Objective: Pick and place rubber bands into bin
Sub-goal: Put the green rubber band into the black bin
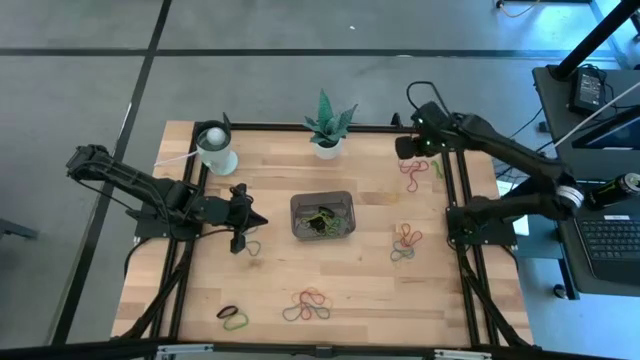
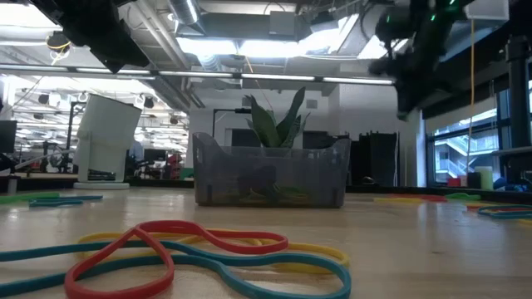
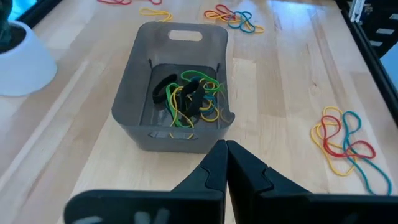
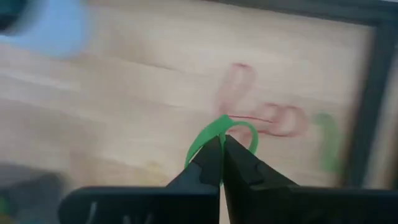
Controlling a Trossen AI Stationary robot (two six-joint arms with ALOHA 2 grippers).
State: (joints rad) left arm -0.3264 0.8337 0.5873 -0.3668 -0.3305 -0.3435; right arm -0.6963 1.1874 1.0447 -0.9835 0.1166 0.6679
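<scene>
The dark grey bin point(image 1: 322, 215) stands mid-table with several rubber bands point(image 3: 189, 96) in it, green, yellow and black. My right gripper point(image 4: 221, 155) hangs above the table's far right corner, shut on a green rubber band point(image 4: 217, 134). Below it red rubber bands point(image 1: 411, 171) and a green one point(image 1: 437, 168) lie flat on the wood. My left gripper point(image 3: 226, 152) is shut and holds nothing. It waits a little above the table, just left of the bin point(image 3: 177, 87). My right gripper pinches the green rubber band between its two fingertips, which slant down from above. One end of the loop point(image 4: 211, 130) is squeezed flat at the tips, and the rest point(image 4: 245, 130) bows out past them. The band is lifted clear of the table.
More rubber bands lie in clusters at the right point(image 1: 405, 243), near the front edge point(image 1: 307, 305) and front left point(image 1: 233, 317), and beside the left gripper point(image 1: 250, 247). A white cup point(image 1: 217, 148) and a potted plant point(image 1: 327, 125) stand along the far edge.
</scene>
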